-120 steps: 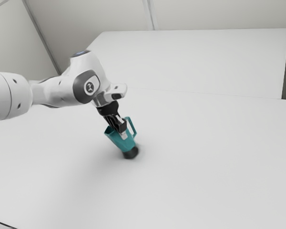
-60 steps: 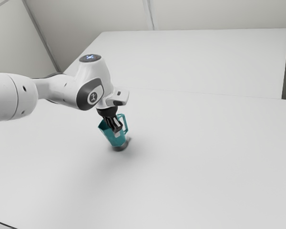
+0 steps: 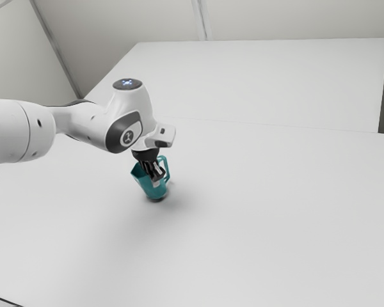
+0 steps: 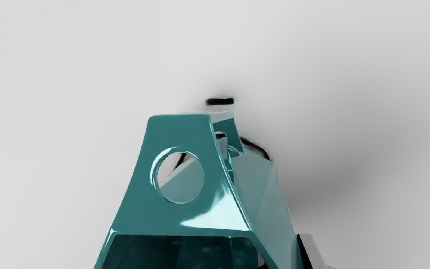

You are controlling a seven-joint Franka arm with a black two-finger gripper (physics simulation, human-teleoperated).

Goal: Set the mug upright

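In the exterior view, found the mug [image 3: 148,185] left of centre in the frame, just below mid-height, with its base [image 3: 156,199] at or near the tabletop [image 3: 262,211] and its mouth tipped slightly toward the upper left. Could not settle contact underneath. Saw the jaws [image 3: 156,181] closed on the side wall, with the handle [image 3: 167,170] free toward the right. Judged it light and stiff, smooth enough to slip or pivot in a loose pinch; favoured that hold on the wall, just below the rim. Compared with a second ago, noticed a shift toward the left of the frame and much less tilt; compared with half a second ago, only a small further change.

In the wrist view, saw a round hole [image 4: 180,178] below centre, the open mouth at the bottom edge, one finger [image 4: 312,250] against the outer wall at lower right, and apparently a sliver of the other inside: a pinch across the wall.
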